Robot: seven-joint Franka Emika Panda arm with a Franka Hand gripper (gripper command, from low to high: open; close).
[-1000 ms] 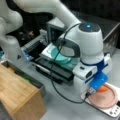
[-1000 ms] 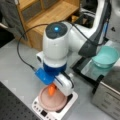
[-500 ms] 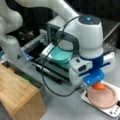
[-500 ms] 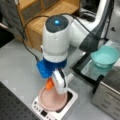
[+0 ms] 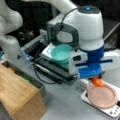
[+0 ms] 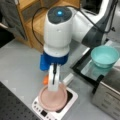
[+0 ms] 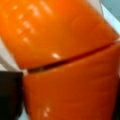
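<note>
An orange object (image 5: 97, 82) hangs just under the blue and white gripper (image 5: 96, 78), which is shut on it. It sits right above the far-left rim of a pink plate (image 5: 102, 97) resting on a white scale (image 5: 113, 112). In a front view the gripper points down over the plate (image 6: 53, 99) on the scale (image 6: 68, 104), with the orange object (image 6: 45, 80) showing at their left. The orange object (image 7: 62, 60) fills nearly the whole wrist view, a seam running across it.
A teal bowl (image 5: 61, 52) sits on a dark tray behind the arm, and it shows at a front view's right (image 6: 105, 56). A wooden box (image 5: 17, 97) stands at a front view's bottom left. A wooden shelf (image 6: 32, 22) stands behind the arm.
The arm has risen over the last second, and the orange object has come up from the plate's surface with the gripper.
</note>
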